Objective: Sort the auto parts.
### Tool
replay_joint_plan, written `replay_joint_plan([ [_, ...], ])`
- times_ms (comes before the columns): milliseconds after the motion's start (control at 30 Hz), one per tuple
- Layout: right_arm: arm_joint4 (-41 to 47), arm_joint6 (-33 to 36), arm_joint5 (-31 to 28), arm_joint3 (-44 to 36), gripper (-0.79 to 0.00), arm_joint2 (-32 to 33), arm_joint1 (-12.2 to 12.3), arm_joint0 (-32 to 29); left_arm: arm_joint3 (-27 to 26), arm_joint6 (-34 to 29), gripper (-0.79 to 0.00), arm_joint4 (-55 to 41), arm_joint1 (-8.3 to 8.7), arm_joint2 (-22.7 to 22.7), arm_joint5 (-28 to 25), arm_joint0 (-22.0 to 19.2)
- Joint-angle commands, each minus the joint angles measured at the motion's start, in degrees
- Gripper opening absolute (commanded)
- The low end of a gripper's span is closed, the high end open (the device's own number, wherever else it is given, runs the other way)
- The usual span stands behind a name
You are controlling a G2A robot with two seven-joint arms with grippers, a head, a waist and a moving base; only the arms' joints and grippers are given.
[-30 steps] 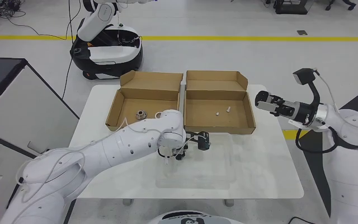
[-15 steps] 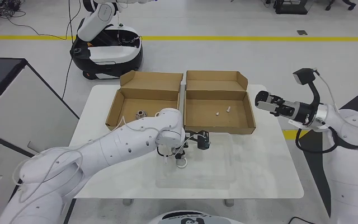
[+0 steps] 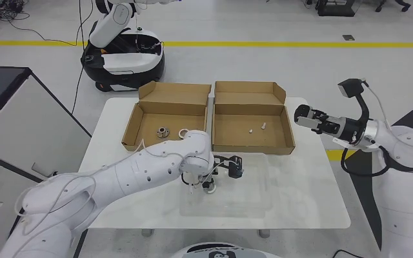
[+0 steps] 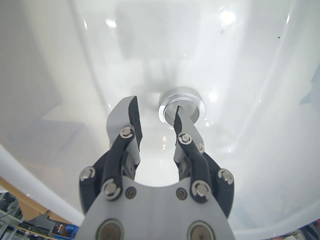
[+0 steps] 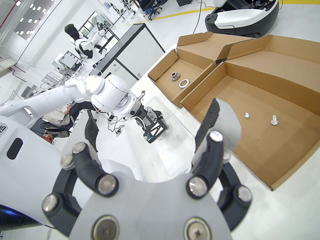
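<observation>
The left gripper [image 4: 156, 111] is held partly open over the clear tray [image 3: 226, 200], with one finger in the bore of the metal ring [image 4: 180, 94] and the other outside it. A flange [image 5: 175, 76] and a washer [image 5: 184, 83] are held in the left box [image 5: 192, 67], a nut [image 5: 246, 115] and a bolt [image 5: 274, 120] in the right box [image 5: 262, 93]. The right gripper [image 3: 299, 118] is spread wide and empty.

left box [image 3: 145, 129] and right box [image 3: 235, 132] sit side by side behind the tray [image 3: 251, 191] holding a ring [image 4: 181, 93].

We see a glossy white left arm [image 3: 129, 177], thin cables [image 3: 222, 161] at its wrist, left gripper [image 4: 156, 106] and right gripper [image 3: 298, 117] of silver plate, black linkages [image 4: 113, 156], round screws [image 4: 110, 188].
</observation>
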Motion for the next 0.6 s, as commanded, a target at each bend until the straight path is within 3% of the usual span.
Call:
replay_joint_plan([
  [0,0.01,0.00,0.00,0.00,0.000,0.00,0.00,0.00,-0.41,0.19,-0.425,0.62,0.15,0.00,-0.18,0.18],
  [333,0.01,0.00,0.00,0.00,0.000,0.00,0.00,0.00,-1.46,0.24,-0.434,0.56,0.57,0.00,-0.24,0.23],
  [567,0.01,0.00,0.00,0.00,0.000,0.00,0.00,0.00,-1.73,-2.46,-0.465,-5.19,0.54,0.00,2.45,-0.82],
])
